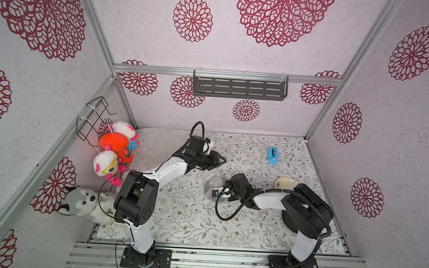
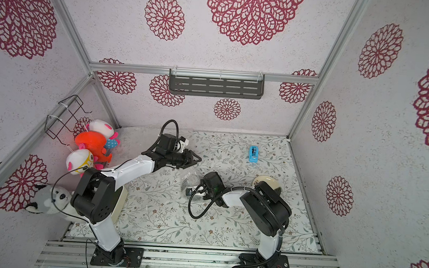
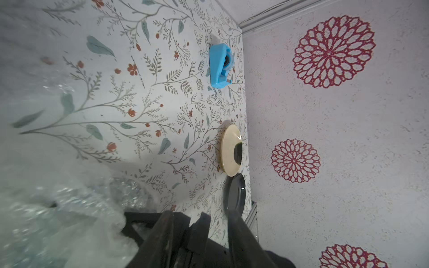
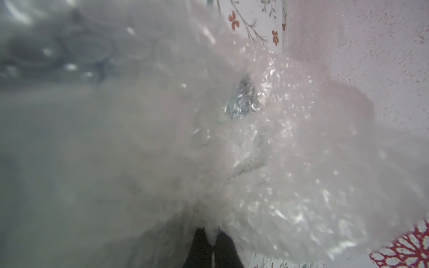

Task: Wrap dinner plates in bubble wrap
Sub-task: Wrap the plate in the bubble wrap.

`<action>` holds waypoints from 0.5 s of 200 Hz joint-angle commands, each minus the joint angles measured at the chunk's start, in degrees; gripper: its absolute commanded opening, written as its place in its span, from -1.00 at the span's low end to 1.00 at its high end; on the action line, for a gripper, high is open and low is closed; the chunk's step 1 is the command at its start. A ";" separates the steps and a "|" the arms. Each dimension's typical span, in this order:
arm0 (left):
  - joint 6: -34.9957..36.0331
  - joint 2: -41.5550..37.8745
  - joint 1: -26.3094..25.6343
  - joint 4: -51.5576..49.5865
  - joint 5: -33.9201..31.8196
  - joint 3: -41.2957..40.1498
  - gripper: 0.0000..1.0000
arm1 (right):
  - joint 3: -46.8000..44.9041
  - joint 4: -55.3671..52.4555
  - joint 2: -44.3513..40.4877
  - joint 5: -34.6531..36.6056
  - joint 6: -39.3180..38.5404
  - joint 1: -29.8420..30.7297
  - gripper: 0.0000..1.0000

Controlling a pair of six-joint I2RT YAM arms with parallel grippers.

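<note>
Jaws of right gripper (image 4: 212, 246) clamp bubble wrap (image 4: 267, 162); left gripper (image 1: 220, 161) jaws stand apart.

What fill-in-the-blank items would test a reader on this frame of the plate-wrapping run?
The right gripper has its fingers shut on the ___.
The open gripper belongs to the ___ arm.
The tape dispenser is coloured ___.
Beside the cream plate lies a second plate, coloured ___.
Missing words: bubble wrap; left; blue; black.
</note>
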 commanded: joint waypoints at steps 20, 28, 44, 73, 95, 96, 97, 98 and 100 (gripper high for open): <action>-3.64 9.70 -1.95 -8.84 -5.48 -0.03 -0.39 | -2.72 -4.01 1.46 -1.30 -1.10 1.12 -1.00; -3.73 10.52 -1.96 -9.63 -5.99 -0.97 -0.44 | -2.75 -3.57 1.15 -1.74 -0.30 1.03 -1.00; -3.48 10.66 -1.91 -10.31 -7.23 -3.95 -0.60 | -2.22 -2.98 -0.07 -2.87 2.23 0.79 -1.00; -3.09 11.01 -0.77 -8.36 -9.22 -9.94 -0.88 | -0.99 -3.49 -5.58 -10.09 11.95 -0.81 -0.52; -3.71 12.00 -0.22 -4.41 -7.49 -11.93 -1.00 | 0.12 -4.55 -10.45 -15.72 27.72 -3.39 -0.12; -3.72 11.97 -0.21 -4.26 -7.41 -11.97 -1.00 | 0.18 -4.52 -10.58 -15.86 28.75 -3.50 -0.11; -3.73 12.01 -0.21 -4.09 -7.33 -12.03 -1.00 | 0.21 -4.50 -10.73 -15.97 29.75 -3.65 -0.10; -3.78 12.02 -0.20 -4.01 -7.28 -12.06 -1.00 | 0.26 -4.40 -10.90 -16.12 30.78 -3.77 -0.09; -3.81 12.04 -0.24 -3.84 -7.19 -12.13 -1.00 | 0.42 -4.33 -11.18 -16.31 32.91 -4.03 -0.08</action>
